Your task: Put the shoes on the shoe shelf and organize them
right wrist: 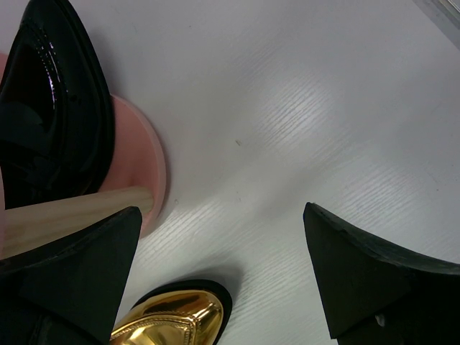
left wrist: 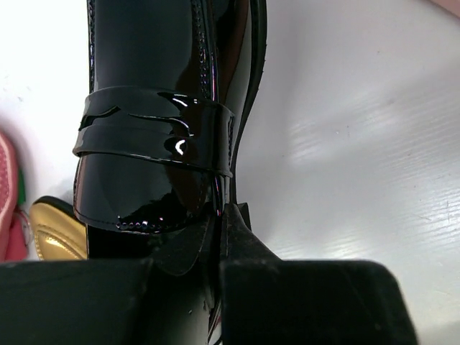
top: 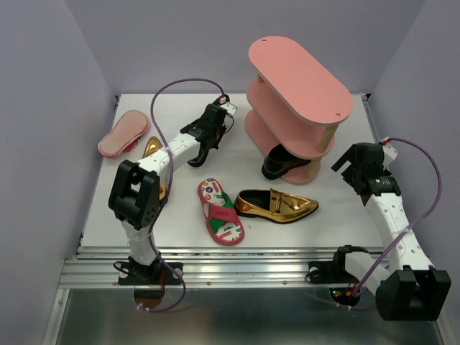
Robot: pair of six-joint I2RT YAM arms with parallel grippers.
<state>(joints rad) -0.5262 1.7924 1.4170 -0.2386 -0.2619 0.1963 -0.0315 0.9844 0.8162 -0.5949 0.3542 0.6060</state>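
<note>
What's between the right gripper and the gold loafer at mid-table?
Nothing: only bare white table separates the right gripper from the gold loafer, clearest in the top external view.

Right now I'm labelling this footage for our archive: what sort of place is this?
Probably a robot test cell, not a home: a white tabletop boxed in by plain lavender walls, two black-and-white robot arms bolted to a metal rail, and a salmon-pink three-tier shoe shelf staged on the table.

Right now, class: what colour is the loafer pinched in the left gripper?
Glossy black loafer, pinched at its edge by the left gripper; the left wrist view shows it best.
</note>
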